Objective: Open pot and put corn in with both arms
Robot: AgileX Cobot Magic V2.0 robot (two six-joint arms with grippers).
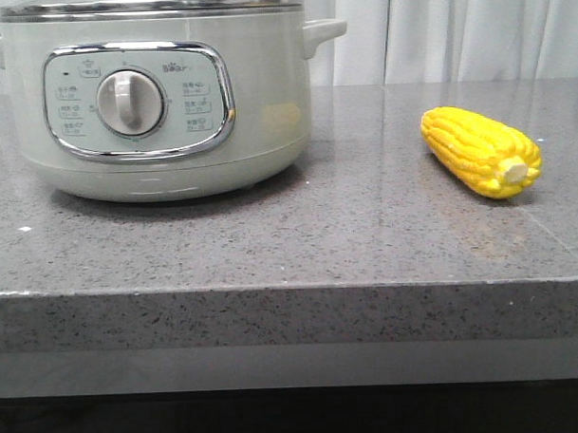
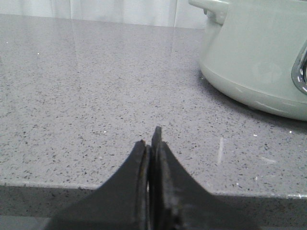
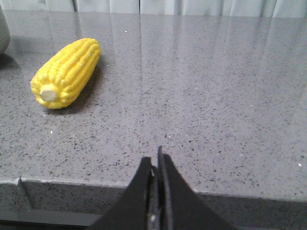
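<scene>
Nothing is begun: the pale-green round electric pot (image 1: 157, 98) sits lidded on the grey speckled counter (image 1: 347, 243), the glossy yellow corn cob (image 1: 480, 151) well apart. Both arms' fingers (image 2: 152, 143) (image 3: 156, 160) are pressed together, empty; lifting the lid likely comes first.

The pot (image 1: 157, 98) loses its lid top and left handle to the front view's edge, its panel labels are too small to read, and the right wrist view shows only a sliver of it
</scene>
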